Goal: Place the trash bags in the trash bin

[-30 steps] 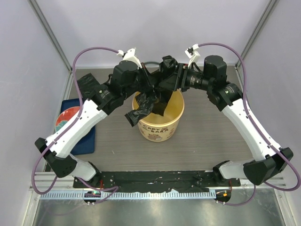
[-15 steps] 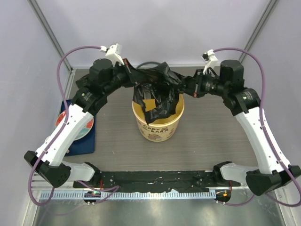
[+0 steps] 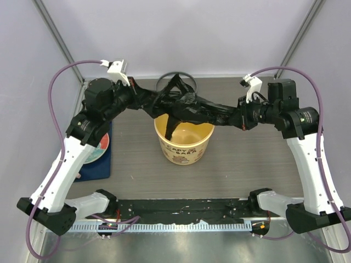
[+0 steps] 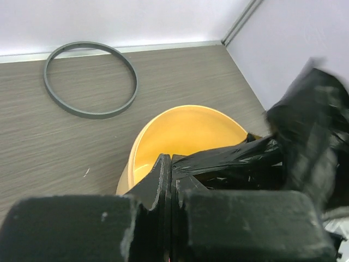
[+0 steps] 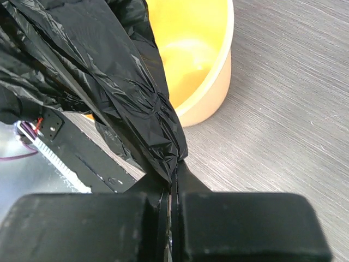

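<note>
The bin (image 3: 184, 149) is standing at the middle of the top view, on the table (image 3: 247, 159), with its yellow inside showing. Just above its mouth the bag (image 3: 192, 107) is hanging as a long, crinkled black band running from left of centre to right of centre. One flap of it is drooping into the left part of the bin's opening.

The left gripper (image 3: 133, 97) is pinching the band's left end, up and left of the bin. In the left wrist view its fingers (image 4: 162, 174) are pressing together on black film (image 4: 240, 158), with the bin (image 4: 180, 128) beyond them. The right gripper (image 3: 240, 117) is pinching the right end, right of the bin. In the right wrist view its jaws are closing flat on a gathered twist of bag (image 5: 109, 71), which is spreading upward and left over the bin (image 5: 215, 93).

The table is showing a grey wood grain. At the left edge a blue mat (image 3: 93, 167) is lying under a plate (image 3: 100, 148), partly hidden by the arm. Behind the bin a grey ring (image 4: 92, 115) is lying flat. Beyond it, pale walls (image 3: 181, 33) are enclosing the table.
</note>
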`<control>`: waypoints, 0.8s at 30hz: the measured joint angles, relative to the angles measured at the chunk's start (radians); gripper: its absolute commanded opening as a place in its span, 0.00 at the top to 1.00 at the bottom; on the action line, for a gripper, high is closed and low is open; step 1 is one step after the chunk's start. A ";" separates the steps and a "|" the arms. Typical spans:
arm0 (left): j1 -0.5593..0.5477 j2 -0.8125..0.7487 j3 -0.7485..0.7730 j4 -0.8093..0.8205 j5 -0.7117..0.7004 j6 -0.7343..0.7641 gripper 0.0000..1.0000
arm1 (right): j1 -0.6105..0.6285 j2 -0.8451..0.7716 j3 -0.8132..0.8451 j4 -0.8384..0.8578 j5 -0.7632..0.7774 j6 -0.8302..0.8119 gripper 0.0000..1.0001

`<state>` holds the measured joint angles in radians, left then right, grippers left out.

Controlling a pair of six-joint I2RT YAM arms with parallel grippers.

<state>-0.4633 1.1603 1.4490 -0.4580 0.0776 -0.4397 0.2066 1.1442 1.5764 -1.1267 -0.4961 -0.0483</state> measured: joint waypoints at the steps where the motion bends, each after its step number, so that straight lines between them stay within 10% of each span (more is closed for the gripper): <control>1: 0.000 -0.012 -0.009 -0.007 0.011 0.011 1.00 | 0.001 -0.002 0.000 -0.010 0.000 -0.013 0.99; 6: 0.002 -0.050 -0.050 -0.032 0.043 0.064 1.00 | 0.000 -0.021 -0.006 -0.050 0.006 -0.096 0.96; 7: 0.005 -0.053 -0.058 -0.034 0.055 0.073 1.00 | 0.000 -0.026 -0.010 -0.057 0.008 -0.114 0.85; 8: 0.011 -0.056 -0.067 -0.033 0.082 0.082 1.00 | 0.000 -0.031 -0.015 -0.068 0.004 -0.134 0.52; 11: 0.027 -0.060 -0.101 -0.011 0.196 0.097 1.00 | -0.011 -0.033 -0.019 -0.131 -0.012 -0.196 0.24; 24: -0.006 0.017 -0.122 0.070 0.557 0.182 1.00 | -0.019 0.011 0.176 -0.160 -0.147 -0.321 0.21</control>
<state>-0.4694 1.1770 1.3270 -0.3882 0.6346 -0.2581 0.1879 1.1553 1.7527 -1.2865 -0.6434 -0.3695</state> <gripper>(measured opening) 0.012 0.792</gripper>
